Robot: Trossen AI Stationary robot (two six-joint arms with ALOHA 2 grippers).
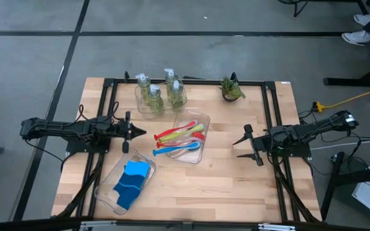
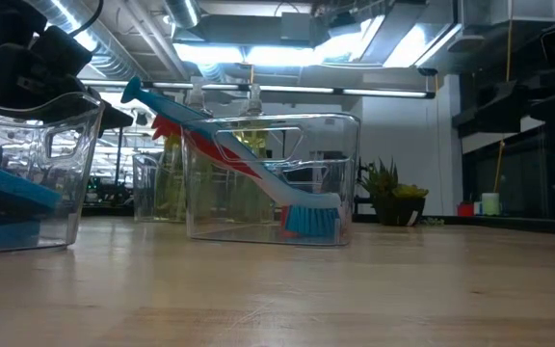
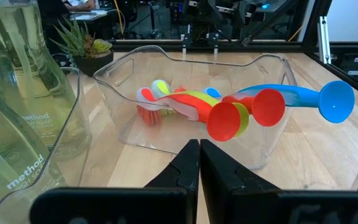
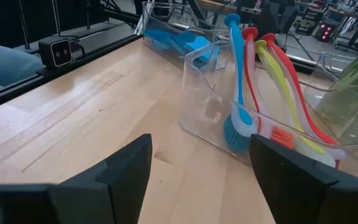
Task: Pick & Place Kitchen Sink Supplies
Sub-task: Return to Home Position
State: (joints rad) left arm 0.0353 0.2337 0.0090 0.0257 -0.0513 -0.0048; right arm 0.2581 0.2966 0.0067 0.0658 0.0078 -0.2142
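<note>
Several red, blue and yellow-green brushes [image 1: 180, 138] lie in a clear tray [image 1: 202, 122] at the table's middle, their handle ends sticking out over its left rim [image 3: 278, 102]. Pump bottles [image 1: 161, 90] stand in a clear tray at the far side. Blue sponge pieces [image 1: 131, 181] lie in a clear tray at the near left. My left gripper [image 1: 144, 134] is shut and empty, just left of the brush tray [image 3: 199, 146]. My right gripper [image 1: 244, 143] is open and empty, right of the brush tray [image 4: 197, 168].
A small green potted plant [image 1: 231, 89] stands at the far right of the table. Bare wood lies between my right gripper and the brush tray and along the near edge [image 1: 223, 192]. Black frame rails run along the table's sides.
</note>
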